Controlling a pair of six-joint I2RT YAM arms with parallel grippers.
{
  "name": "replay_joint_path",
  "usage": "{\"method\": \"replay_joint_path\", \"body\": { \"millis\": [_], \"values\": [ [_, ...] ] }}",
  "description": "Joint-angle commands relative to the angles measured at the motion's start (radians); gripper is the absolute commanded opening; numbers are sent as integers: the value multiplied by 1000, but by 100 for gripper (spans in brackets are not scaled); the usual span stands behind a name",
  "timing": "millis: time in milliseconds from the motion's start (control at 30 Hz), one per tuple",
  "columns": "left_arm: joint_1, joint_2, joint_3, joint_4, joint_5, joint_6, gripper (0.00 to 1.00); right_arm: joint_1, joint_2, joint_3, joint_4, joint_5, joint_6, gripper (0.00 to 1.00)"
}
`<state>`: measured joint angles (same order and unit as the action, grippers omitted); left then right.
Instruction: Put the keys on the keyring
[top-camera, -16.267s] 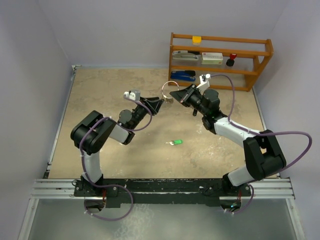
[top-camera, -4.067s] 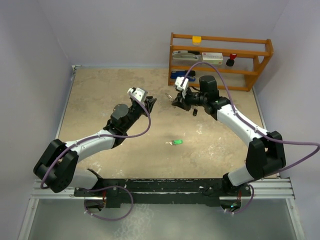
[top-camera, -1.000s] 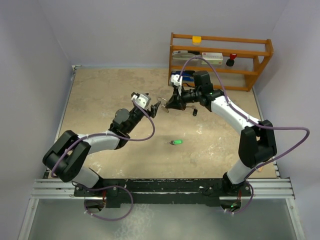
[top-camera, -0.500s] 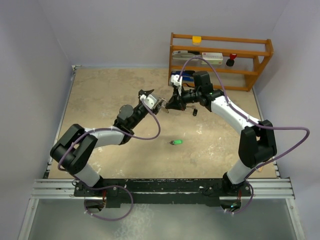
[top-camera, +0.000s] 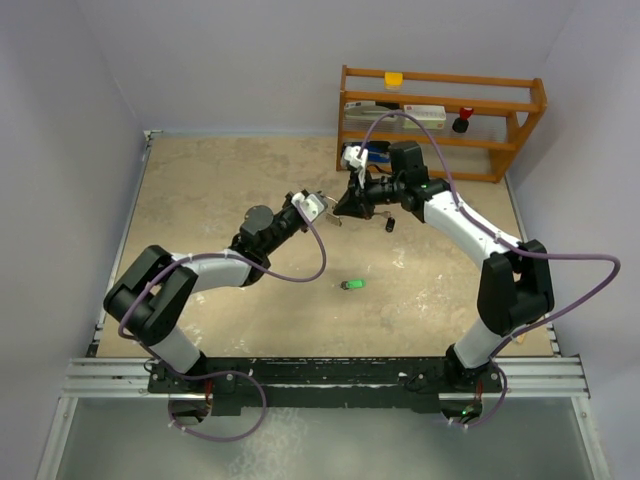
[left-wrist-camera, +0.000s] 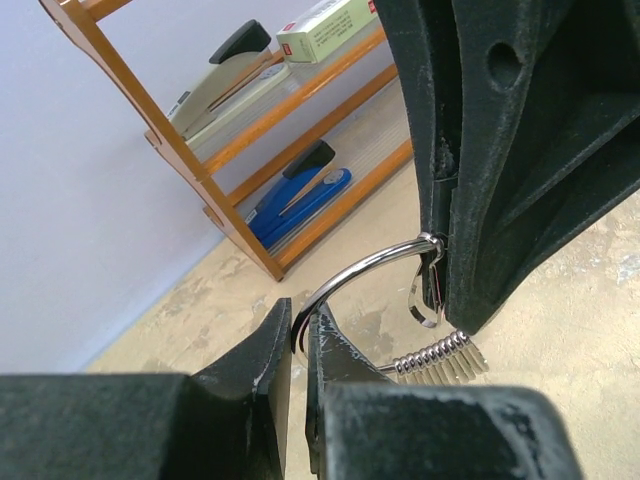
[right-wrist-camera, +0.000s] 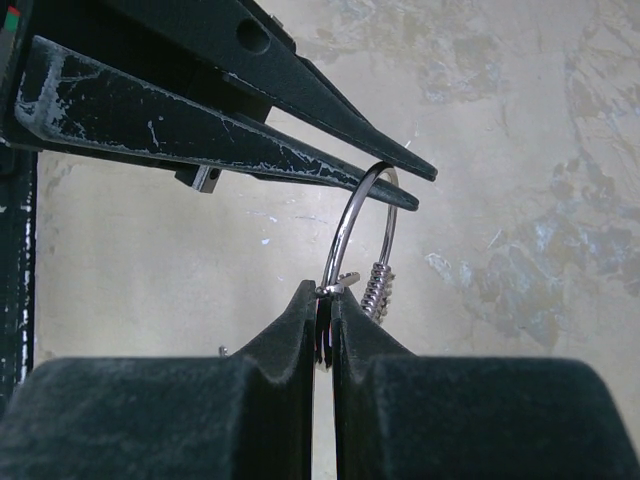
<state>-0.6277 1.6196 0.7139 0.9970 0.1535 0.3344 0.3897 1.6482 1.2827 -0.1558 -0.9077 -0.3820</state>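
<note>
Both your claws are clenched on the keyring (left-wrist-camera: 350, 282), w/ the ring strung between them just in front of the shelf (top-camera: 440, 125).

L claw (left-wrist-camera: 299, 322): tips pinched on the ring's wire at one side, ring arcing away toward the R arm's fingers.

R claw (right-wrist-camera: 322, 300): tips nipped on the wire at the opposite side, right by a small clip-like bit. In that view the L fingers (right-wrist-camera: 250, 152) cross above, meeting the ring's far arc.

Small silver coil hangs off the ring near the R claw.

Green key (top-camera: 350, 285) lies alone on the table (top-camera: 220, 180), well apart from the ring, nearer the arm bases.

Small dark item (top-camera: 390, 224) sits on the table just beside the R wrist; can't tell if it's the black key.

Blue stapler (left-wrist-camera: 300, 195) is on the shelf's bottom level.
</note>
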Motion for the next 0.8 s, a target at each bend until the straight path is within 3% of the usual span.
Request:
{"method": "replay_joint_path", "body": {
  "millis": [0,133,267,333,467,767],
  "values": [
    [4,-51,17,67,11,-34,0,17,-4,39,7,-38,57,2],
    [3,-82,36,-17,-36,-98,0,17,10,61,27,-56,153,13],
    [3,-118,50,-91,-104,-151,0,16,4,55,83,-7,229,23],
    [3,-141,55,-126,-134,-170,0,15,-10,44,102,29,244,35],
    [3,-179,63,-186,-172,-199,0,10,-50,7,172,89,302,44],
    [3,-240,58,-240,-226,-233,0,-31,-155,-68,253,243,396,51]
  ]
}}
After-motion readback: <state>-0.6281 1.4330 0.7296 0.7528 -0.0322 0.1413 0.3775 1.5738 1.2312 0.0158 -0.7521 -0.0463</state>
